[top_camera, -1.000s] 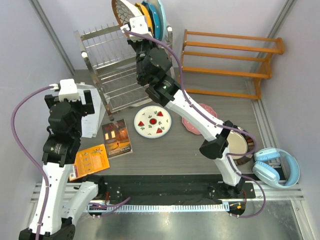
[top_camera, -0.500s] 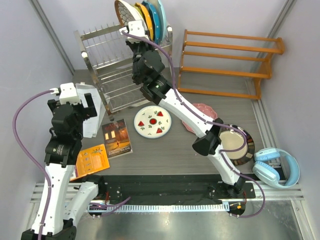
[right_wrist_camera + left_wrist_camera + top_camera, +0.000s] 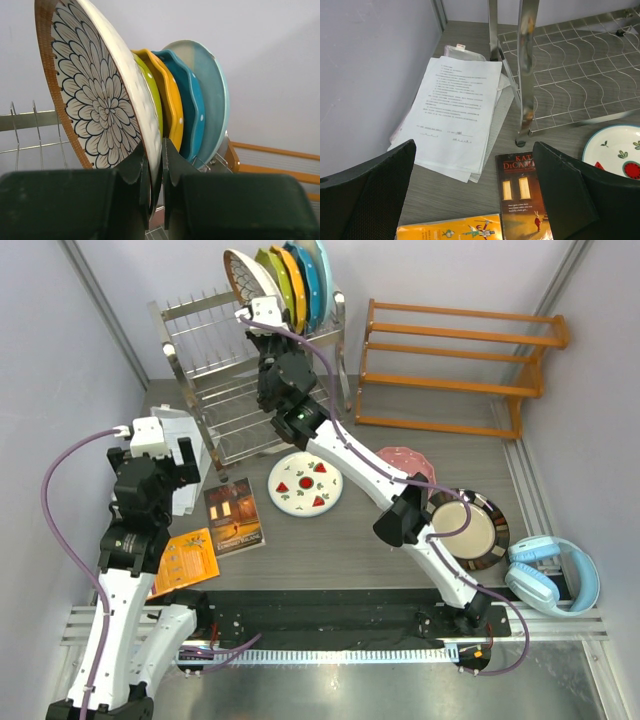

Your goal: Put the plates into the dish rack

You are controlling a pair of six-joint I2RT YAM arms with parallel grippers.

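Right wrist view shows your right gripper (image 3: 154, 167) pinched shut on the bottom rim of the petal-pattern plate (image 3: 90, 100); it's standing on edge in the dish rack (image 3: 215, 365), just beside the yellow-green plate (image 3: 151, 85). Your left gripper (image 3: 470, 185) hangs wide open over the papers (image 3: 455, 110), holding nothing; the watermelon plate (image 3: 305, 483), pink plate (image 3: 402, 455) and dark-rimmed plate (image 3: 468, 530) lie on the table (image 3: 350, 540).

The right arm was extended far forward, its gripper (image 3: 155, 167) pinched on the petal-patterned plate (image 3: 90, 95). The left arm was bent, its gripper (image 3: 472, 150) spread wide.
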